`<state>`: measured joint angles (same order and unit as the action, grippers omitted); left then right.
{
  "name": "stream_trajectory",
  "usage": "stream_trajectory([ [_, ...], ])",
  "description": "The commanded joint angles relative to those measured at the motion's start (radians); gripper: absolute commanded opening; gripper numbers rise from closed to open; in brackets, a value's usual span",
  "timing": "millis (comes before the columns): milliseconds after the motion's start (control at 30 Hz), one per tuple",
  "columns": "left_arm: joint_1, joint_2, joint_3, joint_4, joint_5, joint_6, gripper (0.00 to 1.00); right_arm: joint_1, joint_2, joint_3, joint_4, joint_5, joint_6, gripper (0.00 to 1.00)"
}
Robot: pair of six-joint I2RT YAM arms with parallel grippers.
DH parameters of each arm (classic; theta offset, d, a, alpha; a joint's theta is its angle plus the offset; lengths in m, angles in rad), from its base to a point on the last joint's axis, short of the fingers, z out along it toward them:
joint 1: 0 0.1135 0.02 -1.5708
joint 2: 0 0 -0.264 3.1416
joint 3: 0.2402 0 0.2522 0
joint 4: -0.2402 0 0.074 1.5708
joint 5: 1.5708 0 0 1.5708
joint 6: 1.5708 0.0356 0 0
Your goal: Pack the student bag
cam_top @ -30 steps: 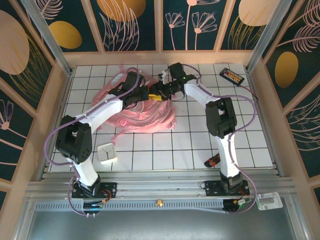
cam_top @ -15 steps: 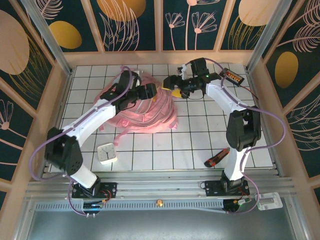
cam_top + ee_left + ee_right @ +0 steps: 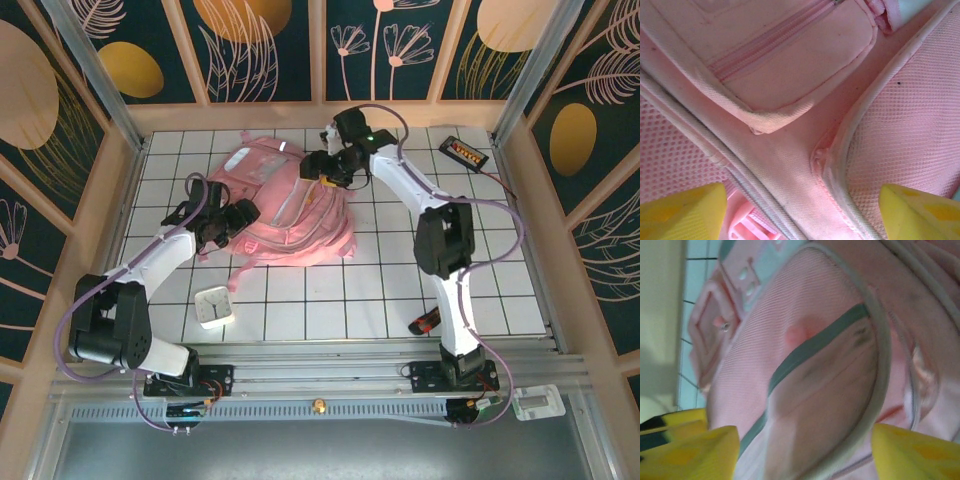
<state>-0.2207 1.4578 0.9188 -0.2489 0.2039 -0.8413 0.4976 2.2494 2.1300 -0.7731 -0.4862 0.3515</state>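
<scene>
The student bag [image 3: 285,205], a large pink backpack, lies flat on the white tiled table at the back centre. My left gripper [image 3: 235,220] is at its left edge, low over the fabric. In the left wrist view the yellow fingertips [image 3: 680,212] stand wide apart over a pink seam, mesh panel and zip pocket of the bag [image 3: 800,100], so this gripper [image 3: 800,217] is open. My right gripper [image 3: 318,170] hovers at the bag's upper right corner. It [image 3: 802,455] is open too, fingertips [image 3: 915,452] wide over a glossy pocket with a pale strip [image 3: 805,355].
A small white clock [image 3: 213,306] sits near the front left. A red and black tool [image 3: 432,320] lies front right beside the right arm. A black device with orange marks [image 3: 464,152] rests at the back right corner. Wooden walls enclose the table.
The left gripper opened and drew back to the bag's left edge. The right gripper swung right, then returned to the bag's top right. The bag now lies flatter, its left edge drawn in a little to the right.
</scene>
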Motion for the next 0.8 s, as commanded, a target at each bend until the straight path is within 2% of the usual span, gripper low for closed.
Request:
stream_trajectory([
  [0,0.003,0.014,0.015,0.097,0.092,-0.024,0.78,-0.007,0.061,0.076,-0.159,0.113,0.000,0.42],
  [33,0.004,0.017,0.016,0.099,0.097,-0.022,0.78,-0.010,0.060,0.062,-0.168,0.127,-0.003,0.28],
  [67,0.005,0.020,0.013,0.111,0.106,-0.022,0.78,-0.010,0.053,0.039,-0.168,0.130,-0.010,0.20],
  [133,0.005,0.029,0.004,0.132,0.129,-0.026,0.76,-0.009,0.028,0.001,-0.152,0.123,-0.019,0.21],
  [167,0.005,0.038,0.000,0.145,0.140,-0.030,0.76,-0.010,0.005,-0.018,-0.136,0.111,-0.021,0.28],
  [200,0.004,0.046,0.000,0.154,0.152,-0.033,0.74,-0.008,-0.020,-0.032,-0.120,0.106,-0.022,0.47],
  [267,0.005,0.057,-0.003,0.181,0.172,-0.042,0.73,-0.003,-0.075,-0.064,-0.091,0.121,-0.019,0.99],
  [567,0.005,0.087,-0.022,0.222,0.259,-0.053,0.71,0.032,-0.289,-0.296,0.072,0.191,0.044,0.99],
  [767,0.004,0.061,-0.116,0.237,0.250,-0.036,0.68,0.108,-0.352,-0.449,0.268,0.274,0.006,0.99],
])
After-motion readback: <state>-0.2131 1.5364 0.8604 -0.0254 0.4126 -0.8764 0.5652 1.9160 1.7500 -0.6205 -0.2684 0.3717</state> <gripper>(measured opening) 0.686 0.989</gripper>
